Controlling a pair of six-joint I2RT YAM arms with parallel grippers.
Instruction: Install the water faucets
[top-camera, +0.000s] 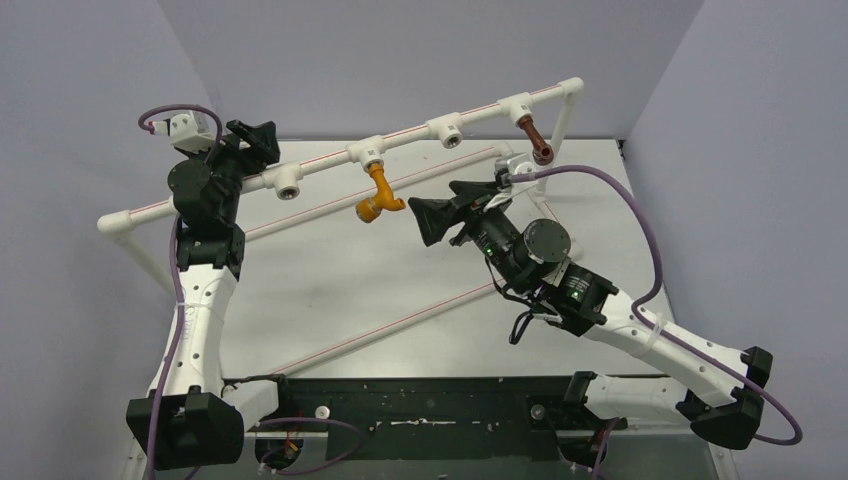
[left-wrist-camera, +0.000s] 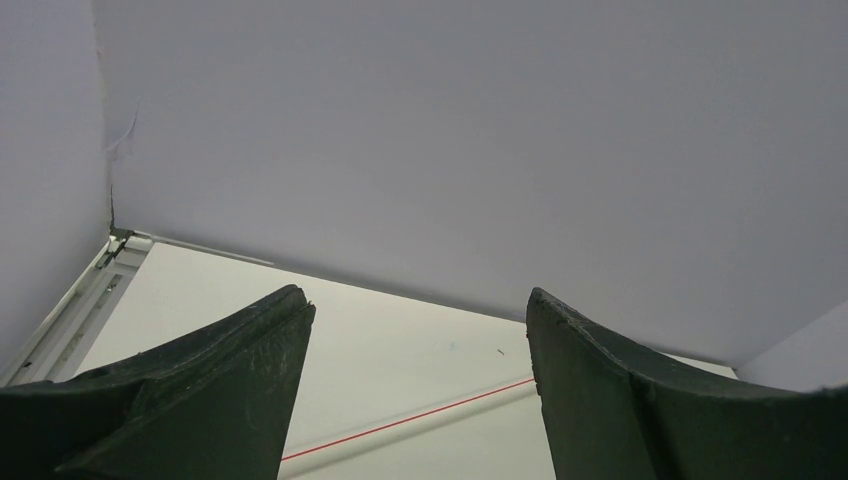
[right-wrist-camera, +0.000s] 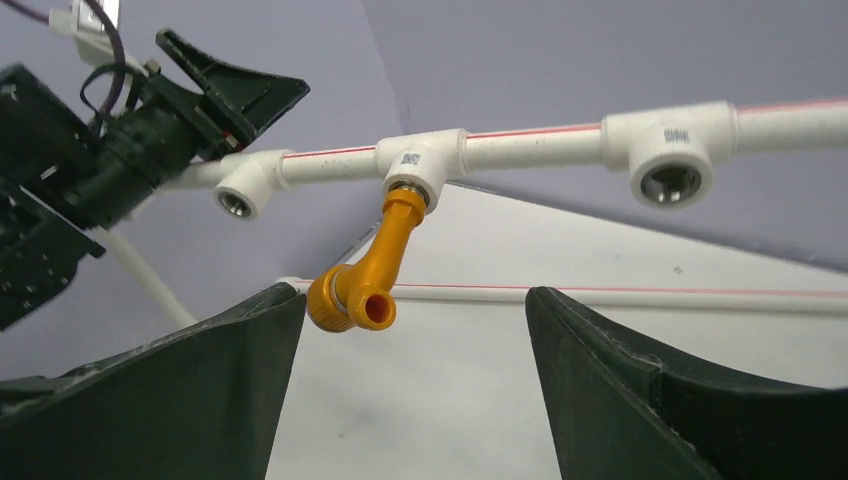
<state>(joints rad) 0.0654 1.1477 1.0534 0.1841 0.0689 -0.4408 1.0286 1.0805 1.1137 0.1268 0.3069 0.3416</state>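
Right gripper (right-wrist-camera: 415, 295) wide open, empty. Orange faucet (right-wrist-camera: 372, 262) hangs from tee (right-wrist-camera: 420, 160) just ahead, between fingertips, no contact. Brown faucet (top-camera: 534, 138) behind right fingers, on pipe. Left gripper (left-wrist-camera: 415, 295) open, empty. Risk: fingertip clips orange spout and unseats it.

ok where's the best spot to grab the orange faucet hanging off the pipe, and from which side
Probably the straight shank of the orange faucet, between the white tee and its bent spout end. It is smooth and even, while the elbow is lumpy. Come from the near side, where the right gripper faces it with fingers open, one finger on each side.
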